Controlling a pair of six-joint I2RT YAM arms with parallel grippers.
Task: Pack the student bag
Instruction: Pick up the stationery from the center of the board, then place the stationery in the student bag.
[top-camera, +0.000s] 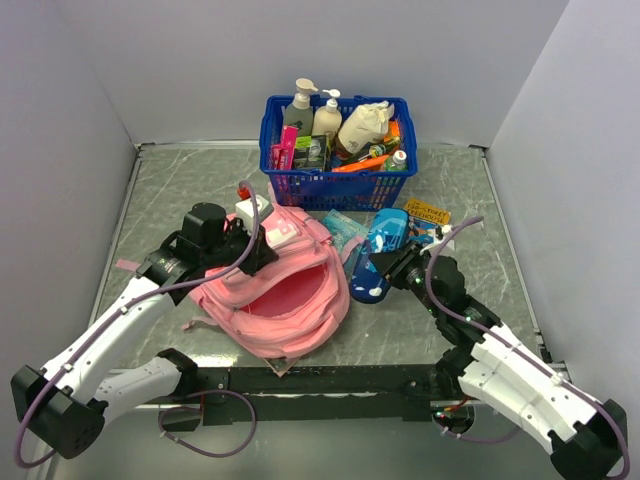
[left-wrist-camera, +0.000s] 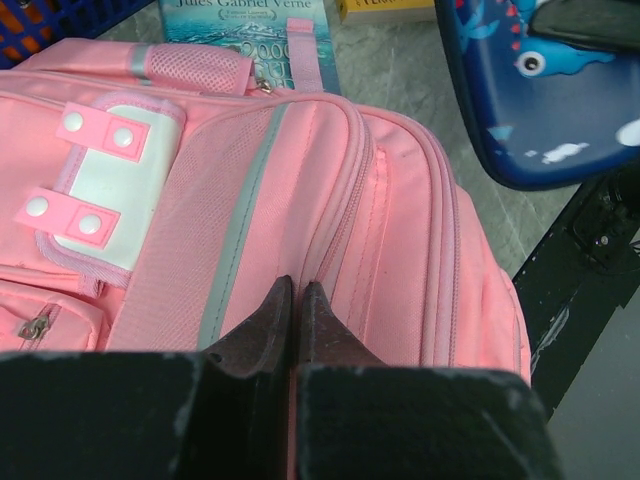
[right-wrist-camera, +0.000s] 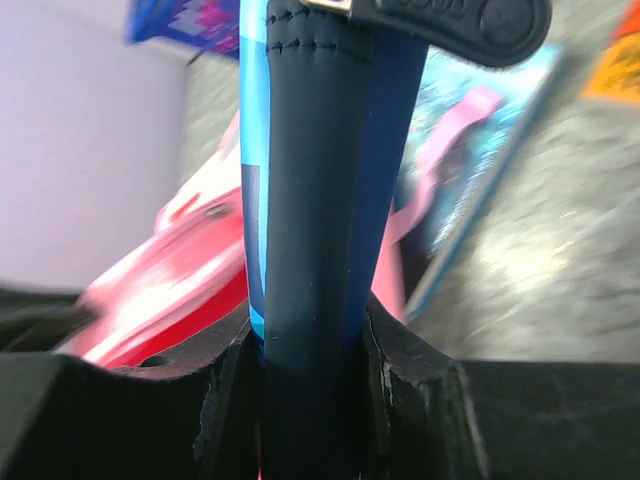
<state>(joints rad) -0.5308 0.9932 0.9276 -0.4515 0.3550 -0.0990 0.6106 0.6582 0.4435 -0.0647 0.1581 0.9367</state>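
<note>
At left gripper (left-wrist-camera: 297, 300): jaws nearly together, pinching a fold of pink fabric by the zip seam on top of the bag (left-wrist-camera: 380, 220).
At right gripper (right-wrist-camera: 305, 340): jaws clamped on the case (right-wrist-camera: 310, 150), which stands edge-up between them in the wrist view.
Bag: pink, lying on the desk (top-camera: 180, 190) between the two arms, a little left of the middle; its main compartment gapes toward the arm bases, and its front with the white patch and snap tabs lies on the far side.
Case: dark blue with a cartoon eye print, held just beside the bag's right edge; I cannot tell if it touches the desk.
Book (left-wrist-camera: 250, 25): teal cover reading Jules Verne, flat on the desk behind the bag, partly covered by a pink strap.
Booklet (top-camera: 427, 212): yellow, on the desk just right of the case's far end.
Basket (top-camera: 335, 185): blue, behind the bag at the far side of the desk, filled with bottles and packets.
Desk: grey-green marbled top.
</note>
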